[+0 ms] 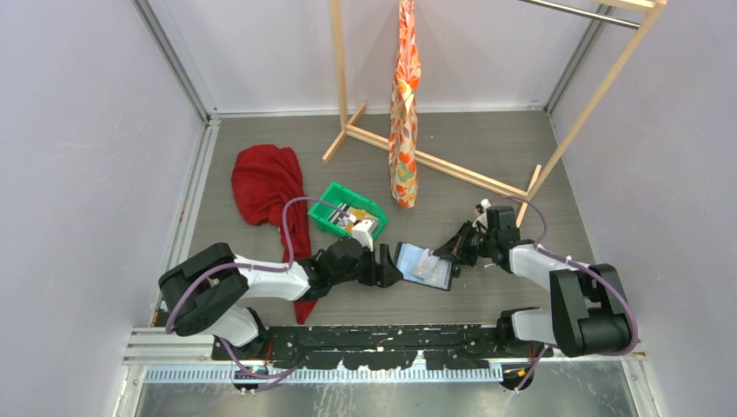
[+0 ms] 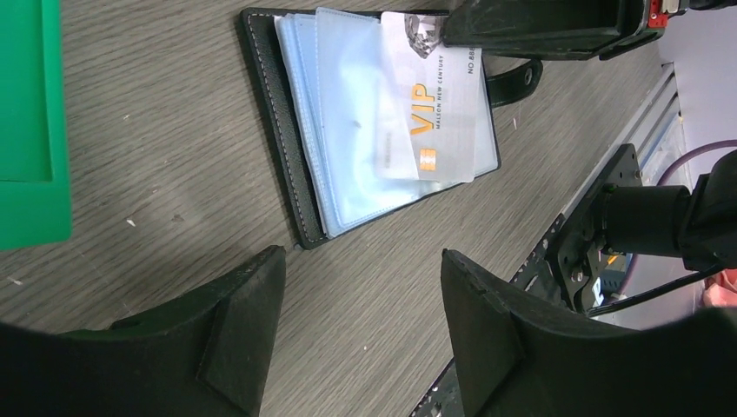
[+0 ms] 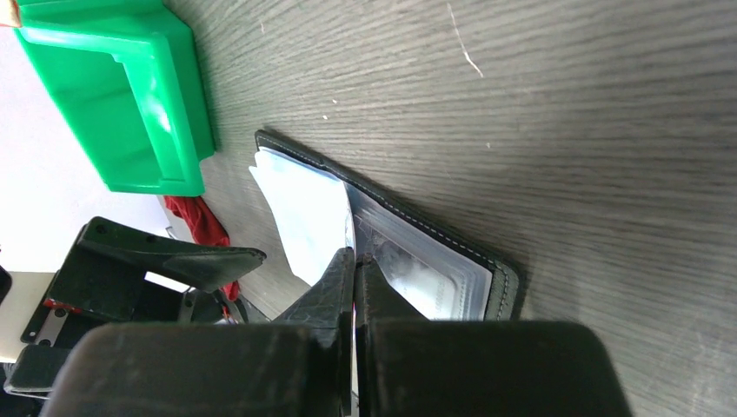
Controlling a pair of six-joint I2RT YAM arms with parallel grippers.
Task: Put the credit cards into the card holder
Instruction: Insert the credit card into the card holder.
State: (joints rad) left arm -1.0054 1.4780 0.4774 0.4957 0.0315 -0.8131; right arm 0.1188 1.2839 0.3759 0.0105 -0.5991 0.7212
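The black card holder point(image 1: 423, 266) lies open on the table between the arms, its pale blue sleeves point(image 2: 348, 113) up. My right gripper point(image 1: 453, 251) is shut on a whitish card marked VIP point(image 2: 432, 95), whose lower half lies on or in the sleeves. In the right wrist view the closed fingertips point(image 3: 344, 265) pinch the card's edge over the holder point(image 3: 474, 261). My left gripper point(image 1: 388, 267) is open and empty, just left of the holder; its fingers point(image 2: 252, 304) hover above bare table. More cards point(image 1: 361, 219) lie in the green tray.
The green tray point(image 1: 333, 202) stands left of and behind the holder. A red cloth point(image 1: 265, 187) lies further left. A wooden rack point(image 1: 452, 169) with a hanging patterned cloth point(image 1: 403, 104) stands at the back.
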